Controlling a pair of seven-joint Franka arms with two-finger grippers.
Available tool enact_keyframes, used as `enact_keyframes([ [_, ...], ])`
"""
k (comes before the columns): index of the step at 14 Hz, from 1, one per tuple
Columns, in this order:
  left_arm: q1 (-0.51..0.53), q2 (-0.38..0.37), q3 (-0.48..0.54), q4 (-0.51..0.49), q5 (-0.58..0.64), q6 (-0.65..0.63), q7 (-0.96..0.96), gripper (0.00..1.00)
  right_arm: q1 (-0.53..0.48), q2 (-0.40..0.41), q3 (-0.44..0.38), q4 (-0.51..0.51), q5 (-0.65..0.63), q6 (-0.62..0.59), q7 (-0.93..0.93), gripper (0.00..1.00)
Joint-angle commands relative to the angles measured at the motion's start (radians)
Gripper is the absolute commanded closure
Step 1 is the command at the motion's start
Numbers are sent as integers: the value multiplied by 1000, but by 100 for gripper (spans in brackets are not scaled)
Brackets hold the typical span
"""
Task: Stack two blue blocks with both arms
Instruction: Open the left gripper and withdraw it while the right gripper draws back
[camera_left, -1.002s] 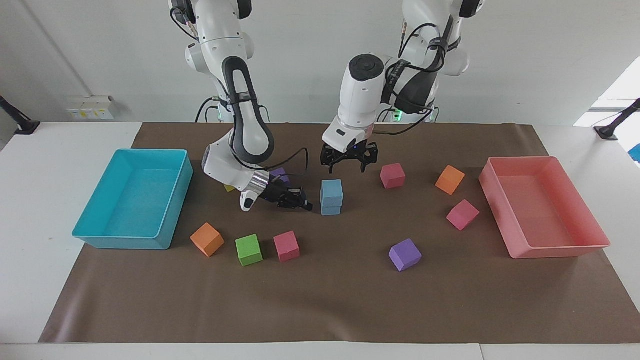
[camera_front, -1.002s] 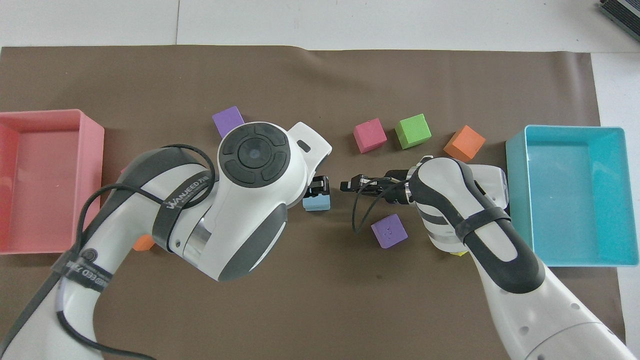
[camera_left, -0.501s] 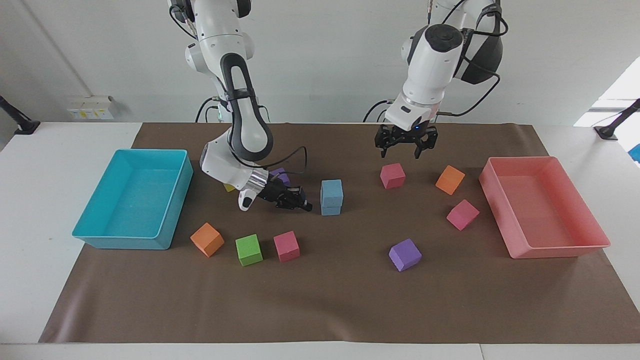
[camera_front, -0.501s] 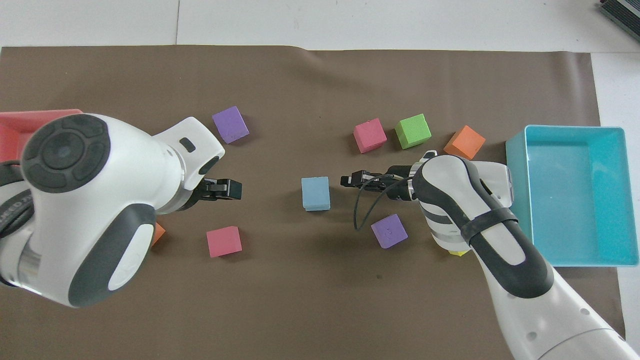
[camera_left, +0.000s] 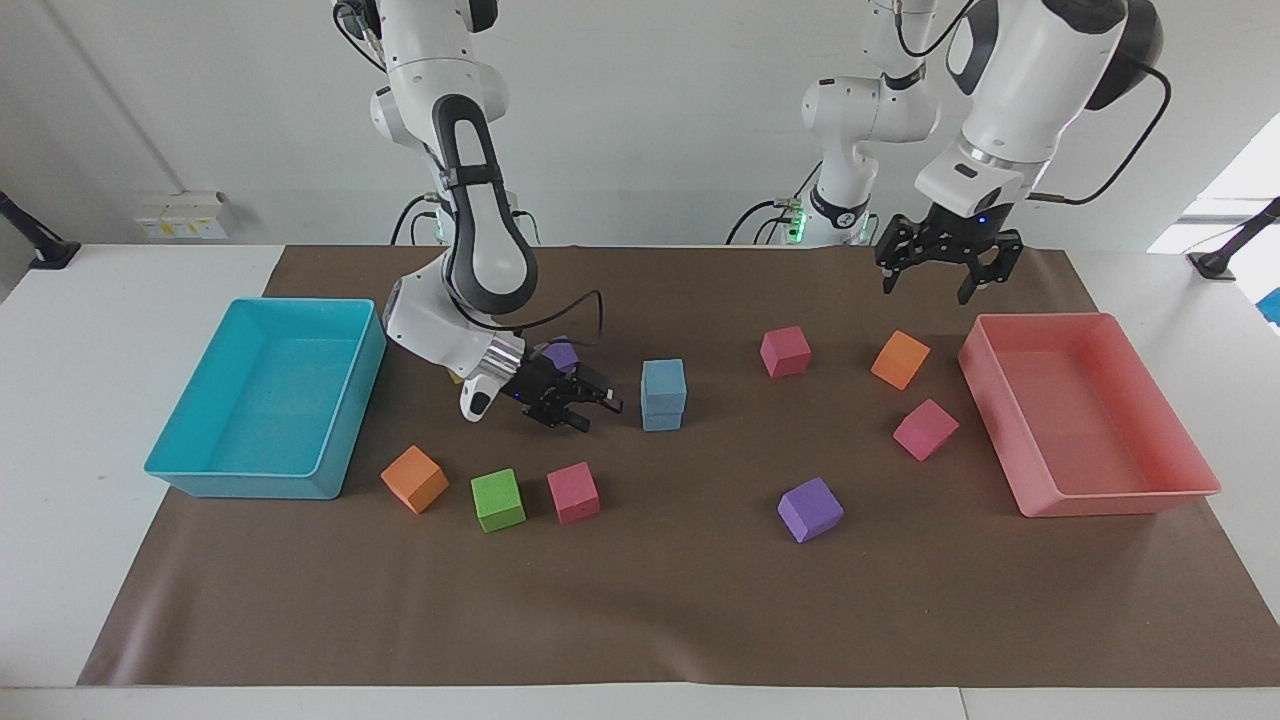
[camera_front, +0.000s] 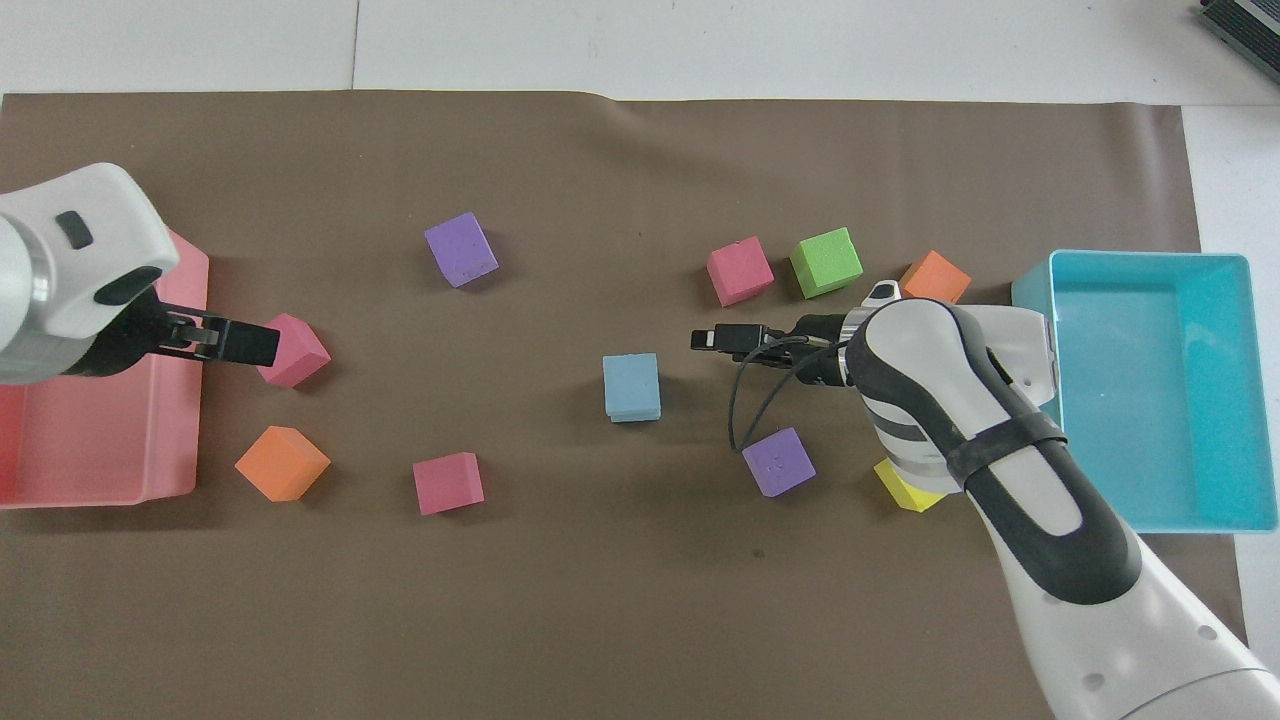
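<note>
The two blue blocks (camera_left: 663, 393) stand stacked one on the other in the middle of the brown mat; from overhead they show as one square (camera_front: 631, 387). My right gripper (camera_left: 596, 412) is low beside the stack, toward the right arm's end, apart from it, open and empty; it also shows in the overhead view (camera_front: 712, 338). My left gripper (camera_left: 935, 285) is raised over the mat by the pink tray's edge, open and empty; in the overhead view (camera_front: 240, 342) it covers part of a pink cube.
A cyan tray (camera_left: 345, 400) sits at the right arm's end and a pink tray (camera_left: 1110, 495) at the left arm's end. Pink (camera_left: 785, 351), orange (camera_left: 900, 359), purple (camera_left: 810, 509) and green (camera_left: 498, 499) cubes lie scattered. A purple cube (camera_left: 561, 352) and a yellow cube (camera_front: 905, 490) lie by the right arm.
My left gripper has risen from over the stack and swung toward the pink tray. My right gripper has drawn slightly back from the stack and turned. The stack has stayed put.
</note>
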Motion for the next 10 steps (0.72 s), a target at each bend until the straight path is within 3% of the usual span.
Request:
enact_keyframes([
  [1, 29, 72, -12, 170, -1, -117, 37, 0, -20, -39, 7, -11, -49, 20, 46, 0],
  [5, 35, 150, -8, 328, -3, -273, 37, 0, -20, -82, -1, 35, -365, 18, 311, 0],
  [10, 23, 112, -16, 293, -6, -301, 28, 0, -32, -119, -4, 85, -779, -22, 529, 0],
])
